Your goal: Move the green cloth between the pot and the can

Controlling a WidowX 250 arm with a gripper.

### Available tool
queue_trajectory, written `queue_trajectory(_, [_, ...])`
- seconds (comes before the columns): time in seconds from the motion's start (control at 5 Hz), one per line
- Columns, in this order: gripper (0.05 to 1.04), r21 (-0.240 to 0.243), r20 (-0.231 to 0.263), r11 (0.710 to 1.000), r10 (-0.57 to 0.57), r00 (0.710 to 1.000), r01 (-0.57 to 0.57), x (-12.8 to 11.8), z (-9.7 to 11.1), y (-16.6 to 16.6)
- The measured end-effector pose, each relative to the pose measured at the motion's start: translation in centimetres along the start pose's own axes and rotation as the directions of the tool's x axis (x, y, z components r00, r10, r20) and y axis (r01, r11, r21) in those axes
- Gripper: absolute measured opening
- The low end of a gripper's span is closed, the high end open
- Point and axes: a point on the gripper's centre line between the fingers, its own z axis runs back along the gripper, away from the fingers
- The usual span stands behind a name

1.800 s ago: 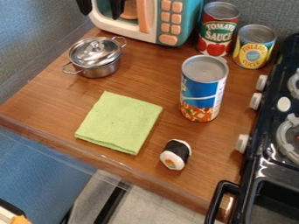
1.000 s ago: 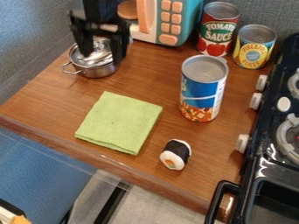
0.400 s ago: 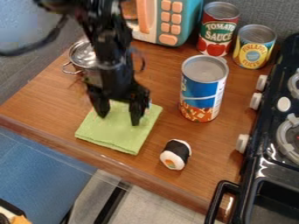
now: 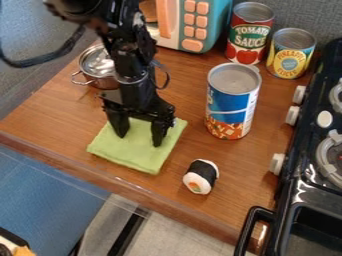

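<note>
Got the black metal-and-plastic two-finger gripper (image 4: 139, 140) pointing down over the flat, square light-green fabric cloth (image 4: 133, 156), fingers spread apart and nothing clearly pinched. Probably straddling the upper half like that to bunch up a fold, flat fabric being hard to grab otherwise. Can't tell if pressing down or just brushing it. Going by clock face from the gripper, find the small round shiny steel pot with a lid (image 4: 95, 64) at 11, and the tall blue-labelled metal can (image 4: 231, 102) at 2, most likely the one meant. Would go up toward 12 to 1, into the gap on the brown wooden counter (image 4: 60, 112), so not there yet. Better to lift before moving, to avoid nudging the pot or can. Farther out, see the teal-and-white toy microwave (image 4: 219, 20) around 1 and the black-and-white toy sushi roll (image 4: 201, 176) at 4, well out of the way.
</note>
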Motion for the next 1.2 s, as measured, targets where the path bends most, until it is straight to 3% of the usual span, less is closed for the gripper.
queue_trajectory(0.6, [1.001,-0.063,0.097,0.998,0.027,0.995,-0.021,9.3,1.0,-2.9])
queue_trajectory(0.8, [1.001,-0.065,0.098,0.997,0.053,0.994,-0.047,11.3,0.4,-3.2])
queue_trajectory(1.0, [1.001,-0.062,0.103,0.997,0.052,0.993,-0.046,11.8,0.7,-3.0])
queue_trajectory(1.2, [1.000,-0.056,0.079,0.998,0.017,0.997,-0.012,10.1,1.0,-2.7])
